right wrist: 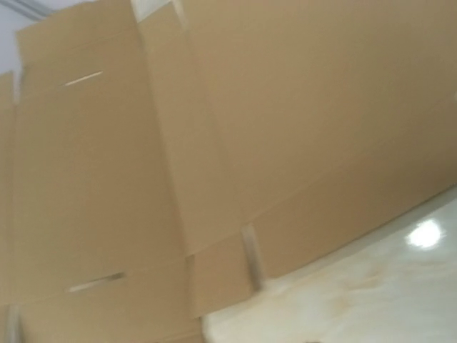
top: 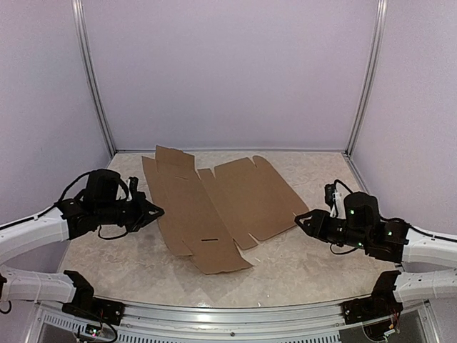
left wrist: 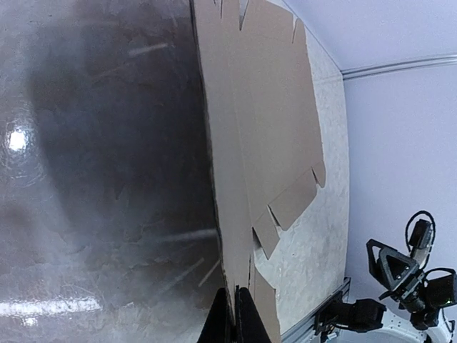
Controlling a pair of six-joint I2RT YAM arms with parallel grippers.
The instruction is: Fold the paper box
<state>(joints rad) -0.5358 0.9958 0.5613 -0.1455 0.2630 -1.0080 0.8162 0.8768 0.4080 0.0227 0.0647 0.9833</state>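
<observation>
The paper box (top: 214, 207) lies unfolded on the table as a flat brown cardboard sheet with flaps and slots. My left gripper (top: 161, 211) is at its left edge. In the left wrist view, the gripper (left wrist: 235, 314) is shut on the box (left wrist: 264, 107), with the thin cardboard edge pinched between the two dark fingers. My right gripper (top: 298, 220) sits just off the sheet's right edge, apart from it. The right wrist view is filled by the box (right wrist: 235, 107) from close up, and its own fingers do not show.
The marbled table (top: 307, 264) is enclosed by pale walls at the back and both sides. A metal rail (top: 228, 314) runs along the near edge between the arm bases. The right arm (left wrist: 400, 271) shows in the left wrist view.
</observation>
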